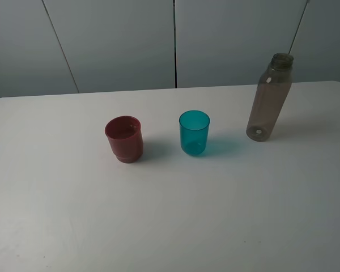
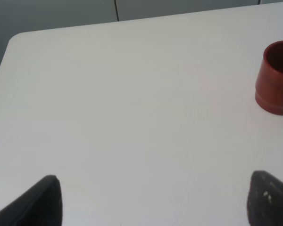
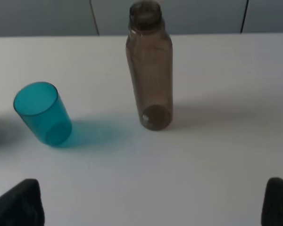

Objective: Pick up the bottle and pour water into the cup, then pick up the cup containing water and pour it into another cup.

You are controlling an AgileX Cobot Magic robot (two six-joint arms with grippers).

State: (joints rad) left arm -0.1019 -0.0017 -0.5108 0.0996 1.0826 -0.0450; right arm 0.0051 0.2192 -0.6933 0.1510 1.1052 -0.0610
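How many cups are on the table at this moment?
2. The red cup stands left of centre on the table, and the teal cup stands upright beside it near the middle, apart from it. The tall bottle is further right. Nothing appears hidden.

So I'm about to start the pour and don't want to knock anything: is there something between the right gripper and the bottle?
Nothing visible. In the right wrist view only bare table lies between the open right gripper and the upright bottle. The teal cup stands off to one side, apart from the bottle.

The white desk (image 1: 170,226) carries a red cup (image 1: 124,139), a teal cup (image 1: 194,132) and a tall smoky bottle (image 1: 269,97), standing upright and apart in a row.
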